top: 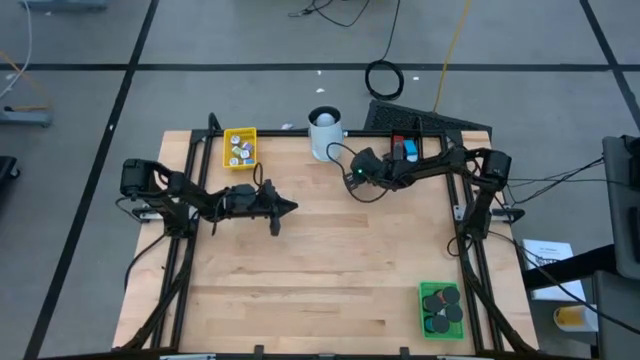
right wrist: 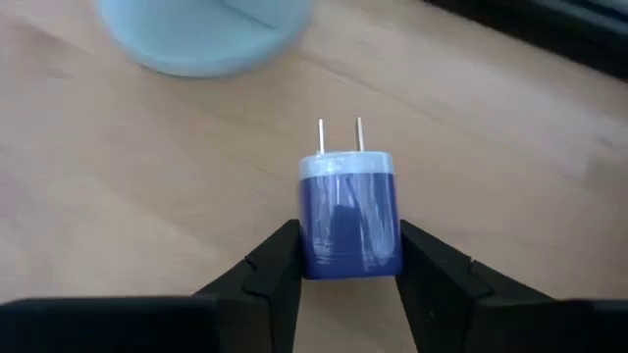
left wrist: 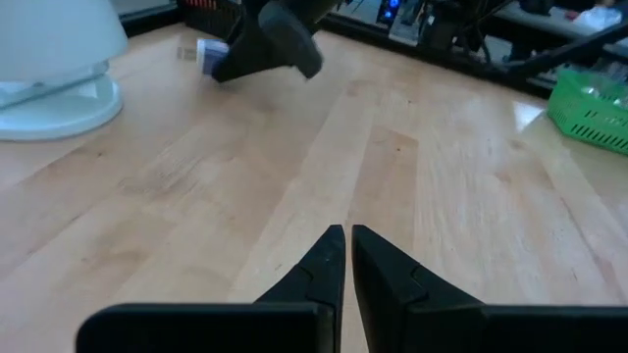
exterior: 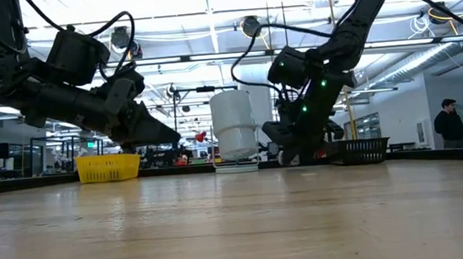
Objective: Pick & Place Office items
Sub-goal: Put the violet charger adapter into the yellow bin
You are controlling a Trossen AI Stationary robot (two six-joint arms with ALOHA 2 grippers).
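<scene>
The white cylinder (right wrist: 201, 34) is blurred and cut off by the picture's edge in the right wrist view, only its base showing. In the high view, the pieces inside the yellow tray (top: 240, 147) beside the cylinder are too small to tell apart. The black tray (top: 415, 125) to the right of the cylinder is partly covered by the right arm, but its red and blue contents stay mostly visible.

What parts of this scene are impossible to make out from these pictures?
- High view: the small pieces in the yellow plastic tray are too small to identify.
- High view: the right gripper hides whatever it holds; only the wrist views show the blue plug-in charger block.
- Low view: the black mesh tray hides its contents.
</scene>
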